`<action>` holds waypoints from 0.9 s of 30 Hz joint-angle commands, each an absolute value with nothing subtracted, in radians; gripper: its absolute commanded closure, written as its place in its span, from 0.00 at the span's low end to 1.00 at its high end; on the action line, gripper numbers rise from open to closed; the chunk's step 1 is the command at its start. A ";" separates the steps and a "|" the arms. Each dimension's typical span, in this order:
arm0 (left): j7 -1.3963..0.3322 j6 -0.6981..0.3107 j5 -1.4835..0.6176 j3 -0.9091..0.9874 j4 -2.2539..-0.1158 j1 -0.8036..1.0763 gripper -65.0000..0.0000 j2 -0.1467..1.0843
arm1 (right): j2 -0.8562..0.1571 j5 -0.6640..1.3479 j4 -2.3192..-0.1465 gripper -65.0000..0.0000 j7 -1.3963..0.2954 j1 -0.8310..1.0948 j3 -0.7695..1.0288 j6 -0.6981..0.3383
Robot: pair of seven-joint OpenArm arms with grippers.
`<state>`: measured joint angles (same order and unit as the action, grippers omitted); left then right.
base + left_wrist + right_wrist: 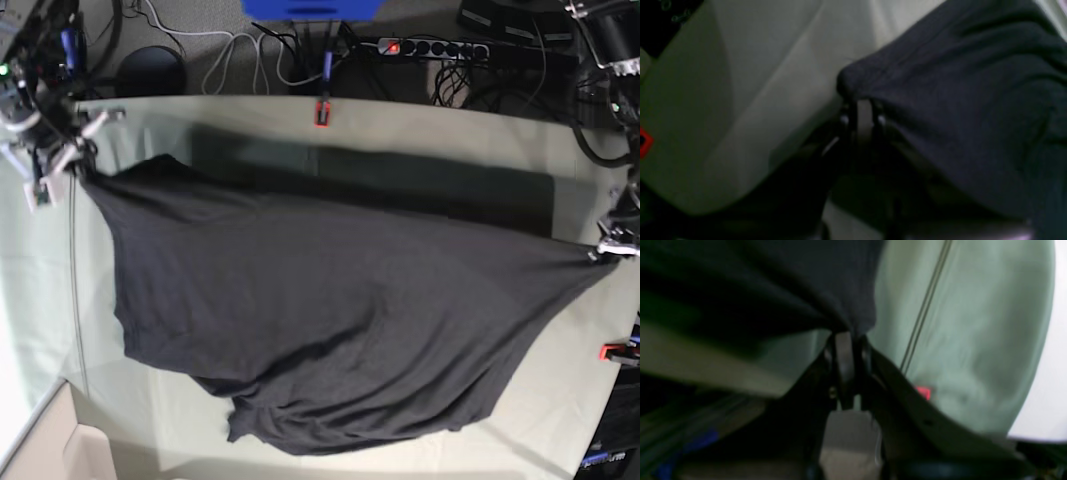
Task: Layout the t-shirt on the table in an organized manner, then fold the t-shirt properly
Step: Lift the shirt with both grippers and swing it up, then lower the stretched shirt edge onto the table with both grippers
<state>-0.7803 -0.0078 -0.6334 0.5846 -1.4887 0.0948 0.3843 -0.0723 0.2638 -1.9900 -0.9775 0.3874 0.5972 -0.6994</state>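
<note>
Layout step: my left gripper [862, 115] and right gripper [844, 351] each pinch a corner of the t-shirt [340, 320], stretched above the table [420, 125]; next, lower it flat.

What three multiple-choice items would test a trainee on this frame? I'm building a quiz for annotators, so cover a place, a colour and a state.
1. Where is the t-shirt?
A. Stretched between both grippers over the table
B. Folded in a neat stack at the centre of the table
C. On the floor

2. What colour is the clamp at the table's far edge?
A. Blue
B. Red-orange
C. Yellow

3. What state is the left gripper in?
A. Open, clear of the cloth
B. Shut on a fabric corner
C. Out of sight in every view

Answers: 1 A, the base view shows the shirt pulled taut from the right gripper across to the left one. 2 B, it stands out red-orange against the pale cloth. 3 B, the left wrist view shows the dark fabric bunched in the closed fingers.
</note>
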 commanded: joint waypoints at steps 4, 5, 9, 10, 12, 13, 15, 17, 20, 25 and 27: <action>-0.835 -0.005 -0.627 0.604 -1.512 0.101 1.00 0.401 | -0.085 0.271 -2.003 1.00 -0.943 0.435 0.595 -0.698; -0.849 -0.005 -0.627 0.607 -1.509 0.117 1.00 0.394 | -0.082 0.271 -2.003 1.00 -0.943 0.449 0.596 -0.698; -0.854 -0.005 -0.624 0.653 -1.515 0.177 1.00 0.349 | -0.079 0.271 -2.002 1.00 -0.941 0.475 0.605 -0.698; -0.854 -0.005 -0.624 0.665 -1.515 0.189 1.00 0.340 | -0.082 0.271 -2.002 1.00 -0.941 0.475 0.607 -0.698; -0.854 -0.005 -0.619 0.688 -1.512 0.216 1.00 0.334 | -0.085 0.271 -2.002 1.00 -0.941 0.486 0.634 -0.698; -0.854 -0.005 -0.624 0.697 -1.511 0.226 1.00 0.334 | -0.085 0.271 -2.002 1.00 -0.941 0.490 0.650 -0.698; -0.854 -0.005 -0.624 0.704 -1.508 0.245 1.00 0.334 | -0.085 0.271 -2.002 1.00 -0.941 0.498 0.664 -0.698; -0.854 -0.005 -0.618 0.705 -1.506 0.251 1.00 0.334 | -0.085 0.271 -2.002 1.00 -0.941 0.512 0.662 -0.698; -0.854 -0.005 -0.618 0.705 -1.506 0.251 1.00 0.334 | -0.082 0.271 -2.000 1.00 -0.941 0.522 0.659 -0.698; -0.854 -0.005 -0.618 0.720 -1.504 0.266 1.00 0.300 | -0.082 0.271 -1.951 1.00 -0.941 0.519 0.661 -0.698; -0.854 -0.005 -0.618 0.742 -1.504 0.271 1.00 0.280 | -0.085 0.271 -1.910 1.00 -0.941 0.518 0.665 -0.698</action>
<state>-0.8684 -0.0074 -0.6186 0.7322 -1.4921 0.2737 0.2577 -0.0719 0.2691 -1.8938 -0.9554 0.5129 0.6548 -0.6991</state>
